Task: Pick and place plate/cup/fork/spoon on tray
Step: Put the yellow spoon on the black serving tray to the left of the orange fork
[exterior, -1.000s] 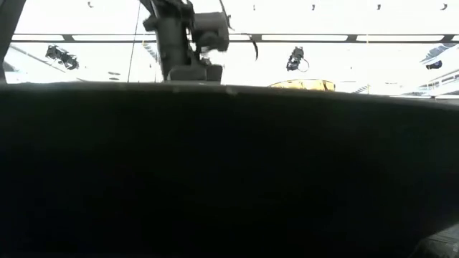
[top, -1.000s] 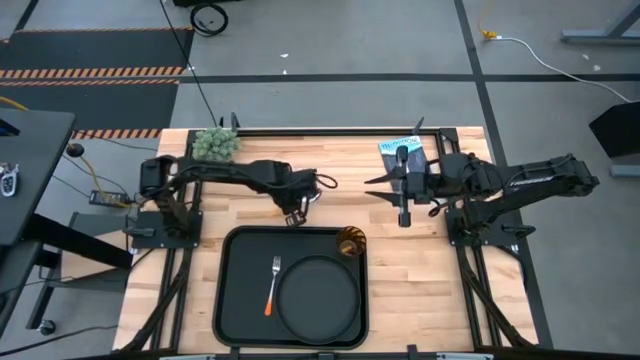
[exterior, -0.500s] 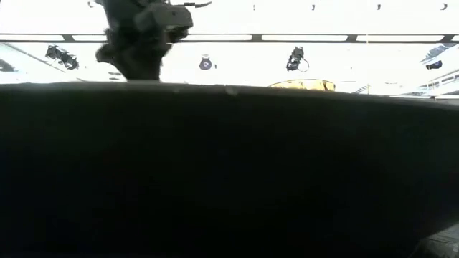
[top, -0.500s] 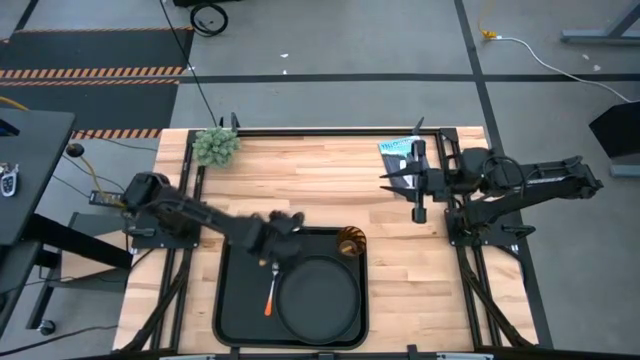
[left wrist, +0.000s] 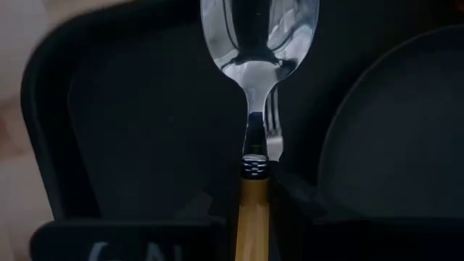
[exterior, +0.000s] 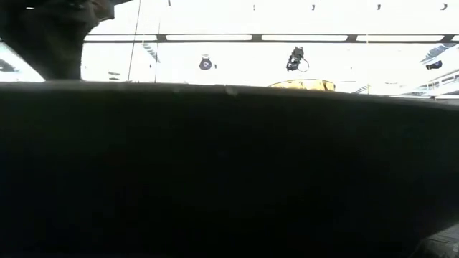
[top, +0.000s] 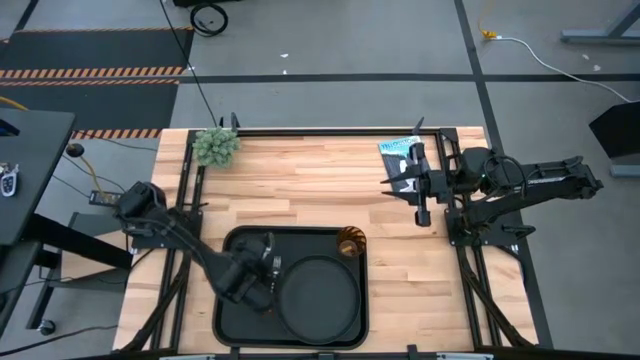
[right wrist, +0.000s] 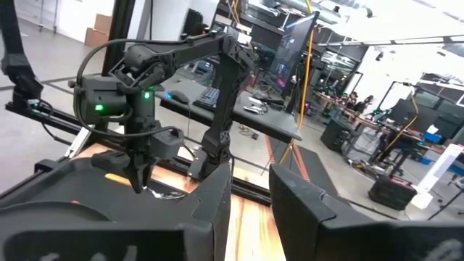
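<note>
The left claw is over the left part of the tray and grips the spoon by its orange handle, between both fingers. The silver bowl of the spoon points forward from the claw and hangs above the dark floor of the tray. Directly under the spoon, close in front of the claw, the tines of the fork show. The plate lies in the tray just beside the claw, on its right side. The cup stands in the far right corner of the tray, apart from the claw. The right claw waits over the right side of the counter, well apart from the tray; its fingers stand apart and hold nothing.
</note>
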